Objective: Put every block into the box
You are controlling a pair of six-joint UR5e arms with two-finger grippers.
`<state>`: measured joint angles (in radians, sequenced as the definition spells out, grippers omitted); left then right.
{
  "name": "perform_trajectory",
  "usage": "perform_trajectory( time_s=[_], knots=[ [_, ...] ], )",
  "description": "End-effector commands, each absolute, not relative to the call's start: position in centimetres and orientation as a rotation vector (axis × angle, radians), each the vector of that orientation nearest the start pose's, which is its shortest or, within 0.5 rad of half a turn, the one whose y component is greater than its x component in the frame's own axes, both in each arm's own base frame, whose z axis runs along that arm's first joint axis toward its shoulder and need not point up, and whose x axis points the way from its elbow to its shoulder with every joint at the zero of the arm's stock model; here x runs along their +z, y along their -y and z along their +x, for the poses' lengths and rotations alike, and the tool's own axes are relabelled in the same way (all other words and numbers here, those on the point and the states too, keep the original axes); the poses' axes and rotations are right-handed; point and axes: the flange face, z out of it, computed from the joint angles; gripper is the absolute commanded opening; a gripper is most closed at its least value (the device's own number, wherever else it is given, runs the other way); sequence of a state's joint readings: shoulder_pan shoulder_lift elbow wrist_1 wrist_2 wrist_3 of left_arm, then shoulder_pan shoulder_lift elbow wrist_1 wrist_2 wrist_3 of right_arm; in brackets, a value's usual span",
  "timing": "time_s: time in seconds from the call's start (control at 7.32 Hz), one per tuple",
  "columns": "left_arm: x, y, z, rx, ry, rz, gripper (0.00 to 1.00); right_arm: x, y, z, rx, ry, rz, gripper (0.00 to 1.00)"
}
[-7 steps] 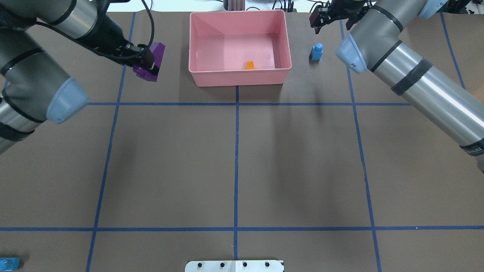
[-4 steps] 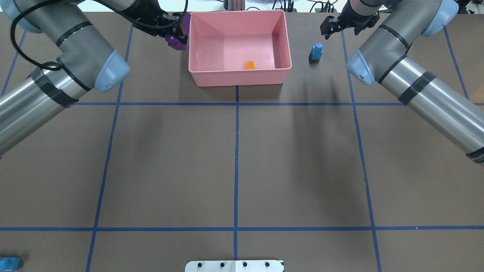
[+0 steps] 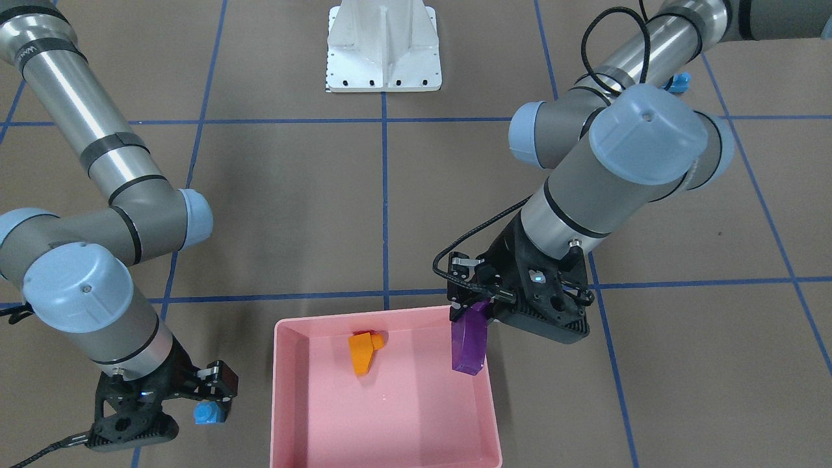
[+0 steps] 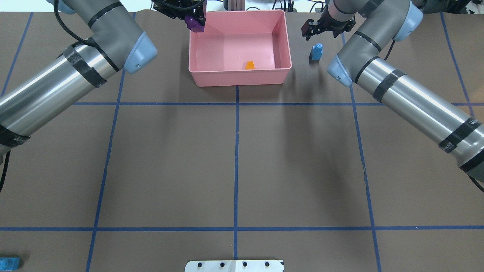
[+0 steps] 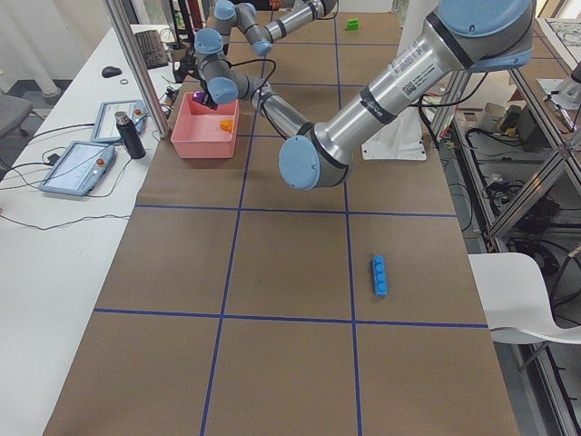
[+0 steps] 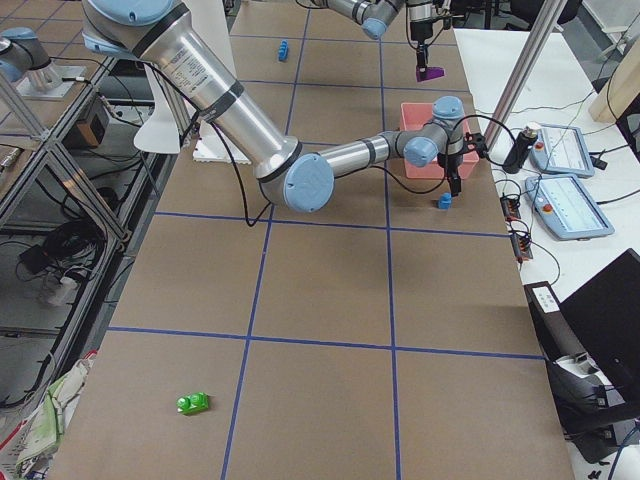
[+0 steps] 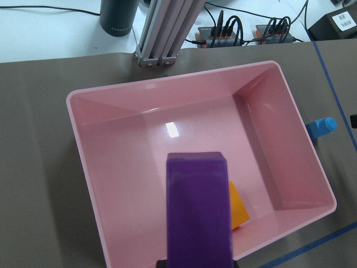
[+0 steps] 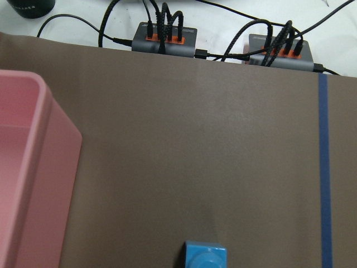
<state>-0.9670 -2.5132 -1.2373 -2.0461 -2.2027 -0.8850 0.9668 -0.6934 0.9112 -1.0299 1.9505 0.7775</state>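
Note:
The pink box (image 3: 282, 396) (image 4: 238, 77) stands at the table's far middle with the orange sloped brick (image 3: 362, 351) (image 4: 249, 65) inside. My left gripper (image 3: 478, 309) is shut on the purple long brick (image 3: 468, 343) (image 7: 199, 215), which hangs upright over the box's corner nearest my left arm. My right gripper (image 3: 214, 398) is open, just above and beside the small blue brick (image 3: 208, 413) (image 4: 317, 51) (image 8: 205, 257), which stands on the table right of the box. The long blue brick (image 5: 379, 275) (image 4: 8, 263) and the green brick (image 6: 192, 403) lie far off near the table's ends.
The white metal base (image 3: 383, 49) sits at the robot's side of the table. Behind the box are an aluminium post (image 7: 162, 33), a black bottle (image 7: 119, 14) and cabled power strips (image 8: 167, 42). Blue tape lines cross the brown table.
My left gripper has carried the purple brick right and away from the robot, from beside the box to over its corner. My right gripper has shifted left toward the small blue brick.

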Motion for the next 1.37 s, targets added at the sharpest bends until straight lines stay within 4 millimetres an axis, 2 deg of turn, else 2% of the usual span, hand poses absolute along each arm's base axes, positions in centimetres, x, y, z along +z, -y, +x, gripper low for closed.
perform_trajectory(
  time_s=[0.0, 0.41, 0.68, 0.82, 0.96, 1.09, 1.23],
  knots=[
    [12.8, 69.5, 39.0, 0.092, -1.116, 0.382, 0.0, 36.6, 75.2, -42.6, 0.012, 0.732, 0.353, 0.98],
    [13.0, 69.3, 39.9, 0.102, -1.12, 0.382, 0.0, 39.2, 75.2, -43.0, 0.018, 0.703, 0.318, 0.98],
    [13.1, 69.1, 40.2, 0.109, -1.12, 0.38, 0.0, 39.9, 75.1, -43.3, 0.018, 0.694, 0.307, 0.91],
    [13.2, 69.1, 40.2, 0.109, -1.12, 0.378, 0.0, 40.0, 75.1, -43.4, 0.017, 0.692, 0.304, 0.75],
    [13.1, 68.7, 41.0, 0.118, -1.122, 0.374, 0.0, 39.8, 75.3, -43.6, 0.018, 0.69, 0.301, 0.43],
    [13.2, 68.5, 41.4, 0.118, -1.117, 0.376, 0.0, 39.2, 75.4, -43.8, 0.015, 0.693, 0.304, 0.0],
    [13.2, 68.5, 43.1, 0.092, -1.076, 0.414, 0.0, 38.1, 75.7, -43.9, 0.013, 0.704, 0.311, 0.0]
  ],
)
